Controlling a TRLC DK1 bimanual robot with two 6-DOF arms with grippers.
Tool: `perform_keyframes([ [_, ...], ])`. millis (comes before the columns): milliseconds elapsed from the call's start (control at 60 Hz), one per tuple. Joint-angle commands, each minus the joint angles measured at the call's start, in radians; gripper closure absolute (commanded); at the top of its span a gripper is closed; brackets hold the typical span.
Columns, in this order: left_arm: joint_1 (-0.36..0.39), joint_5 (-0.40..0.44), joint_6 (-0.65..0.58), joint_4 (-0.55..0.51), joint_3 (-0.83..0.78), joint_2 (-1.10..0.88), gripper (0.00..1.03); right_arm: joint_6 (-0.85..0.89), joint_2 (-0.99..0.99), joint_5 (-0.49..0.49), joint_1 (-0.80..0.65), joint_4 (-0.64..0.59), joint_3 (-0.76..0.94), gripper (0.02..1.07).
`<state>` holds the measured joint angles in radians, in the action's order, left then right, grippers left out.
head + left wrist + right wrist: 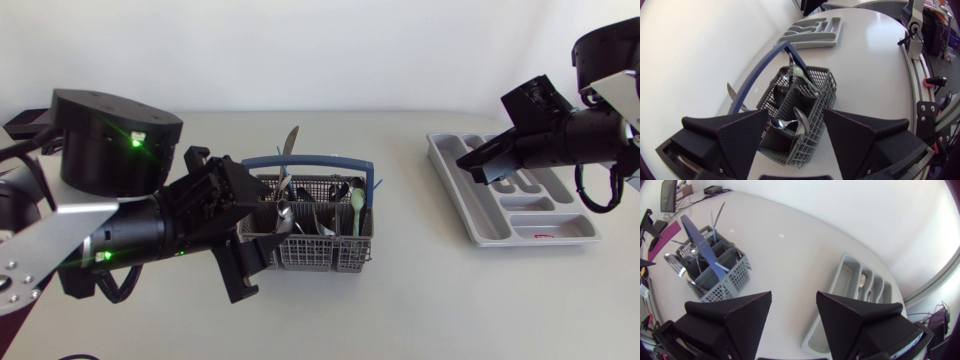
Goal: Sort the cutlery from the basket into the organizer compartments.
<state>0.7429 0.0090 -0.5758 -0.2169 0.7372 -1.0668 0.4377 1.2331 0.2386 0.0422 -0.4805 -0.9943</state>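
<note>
- Left pincer (795, 115), spread wide and empty, right at the near end of the basket (320, 257).
- Right pincer (794, 297), likewise wide open, holding nothing, well to the basket's right, over the grey organizer (487, 215).
- Basket upright on the tabletop (420, 290), blue handle (310, 160) raised.
- Inside the basket: knife (289, 143), steel spoons (790, 122), green spoon (357, 205).

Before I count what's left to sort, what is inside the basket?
Inside the basket: a green spoon, a knife standing up, several metal spoons. The left claw covers the end nearest it in the head view; lower parts hide behind the mesh.
</note>
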Motion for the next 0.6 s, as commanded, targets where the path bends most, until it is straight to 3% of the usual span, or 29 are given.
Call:
perform_keyframes([
  [0, -0.002, -0.007, 0.027, 0.022, -0.041, -0.016, 0.33, -0.021, -0.017, -0.007, 0.048, -0.023, 0.036, 0.41],
  [400, -0.020, -0.007, 0.128, 0.025, 0.060, -0.206, 0.58, -0.062, -0.057, -0.027, 0.151, -0.040, 0.069, 0.41],
  [483, -0.025, -0.007, 0.146, 0.031, 0.083, -0.223, 0.69, -0.060, -0.066, -0.028, 0.151, -0.040, 0.083, 0.41],
  [583, -0.042, -0.004, 0.180, 0.030, 0.113, -0.245, 0.88, -0.059, -0.086, -0.028, 0.151, -0.043, 0.095, 0.41],
])
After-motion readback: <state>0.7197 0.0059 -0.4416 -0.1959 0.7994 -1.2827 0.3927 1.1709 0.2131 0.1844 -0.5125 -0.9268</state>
